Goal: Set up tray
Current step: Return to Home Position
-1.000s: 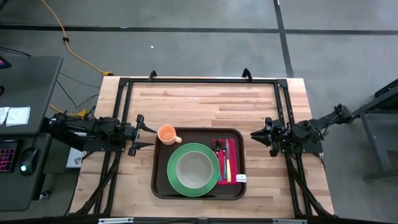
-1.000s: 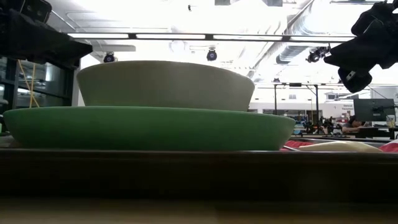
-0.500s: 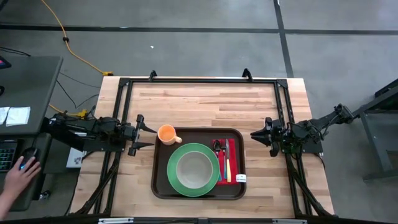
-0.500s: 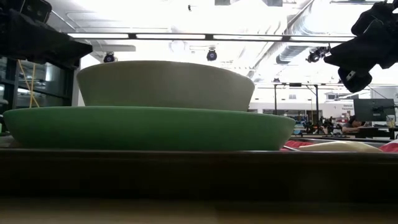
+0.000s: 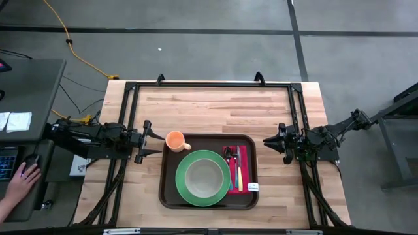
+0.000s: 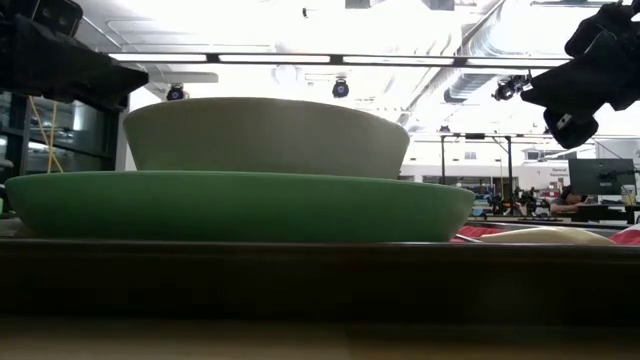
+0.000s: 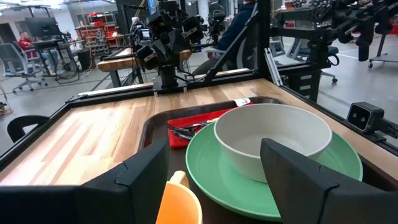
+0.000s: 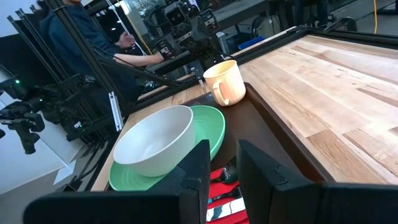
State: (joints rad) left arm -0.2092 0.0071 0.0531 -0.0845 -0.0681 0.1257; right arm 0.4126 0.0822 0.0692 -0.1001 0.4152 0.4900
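Observation:
The dark brown tray (image 5: 168,189) lies on the wooden table's near middle. On it a green plate (image 5: 186,190) carries a pale bowl (image 5: 203,176), an orange mug (image 5: 175,140) stands upright in the far left corner, and a red napkin (image 5: 243,171) with cutlery (image 5: 235,166) lies at the right. My left gripper (image 5: 159,143) hovers open just left of the mug (image 7: 180,202). My right gripper (image 5: 269,141) waits right of the tray, its fingers (image 8: 198,163) a narrow gap apart, touching nothing.
A black frame (image 5: 209,85) borders the table's far and side edges. Bare wood (image 5: 215,108) stretches beyond the tray. A desk with a keyboard and a mouse stands left of the table, and a person's hand (image 5: 25,175) rests there. People sit in the room behind.
Both arms and everything on the tray have kept still. A person's hand has come in from the near left onto the mouse on the desk beside the table.

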